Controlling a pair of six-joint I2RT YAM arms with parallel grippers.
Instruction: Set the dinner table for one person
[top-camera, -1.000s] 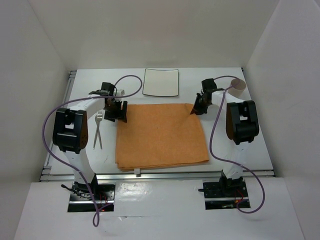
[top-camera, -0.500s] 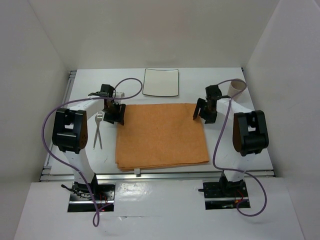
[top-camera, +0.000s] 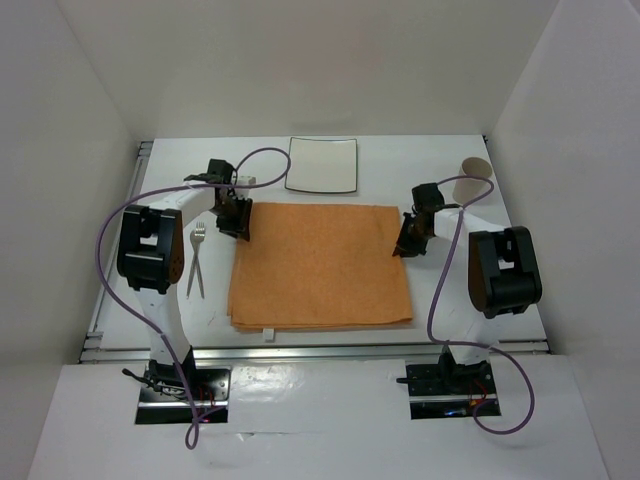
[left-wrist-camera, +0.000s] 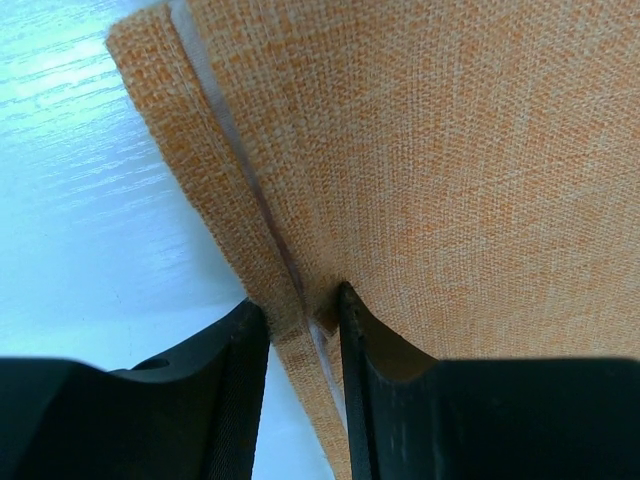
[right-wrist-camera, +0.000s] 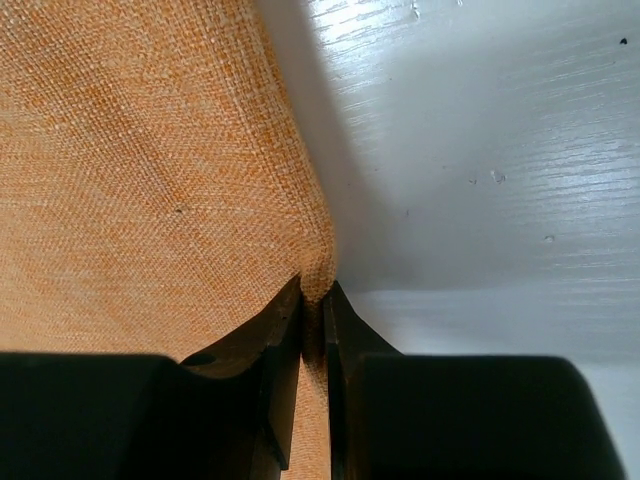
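Setting looks barely begun: the left pincer (left-wrist-camera: 300, 310) stands part open at one side edge and the right pincer (right-wrist-camera: 312, 300) clamps tight on the other side edge of the orange cloth (top-camera: 322, 265) lying mid-way across the bench (top-camera: 385, 160), while the plate (top-camera: 321, 164) beyond the cloth, the fork (top-camera: 197, 260) to its left and the cup (top-camera: 473, 178) to its right wait unplaced.

orange cloth (top-camera: 322, 265), folded flat. square white plate (top-camera: 321, 164) beyond its far edge. fork (top-camera: 198, 240) to its left; tan cup (top-camera: 473, 177) beyond its far-right corner.
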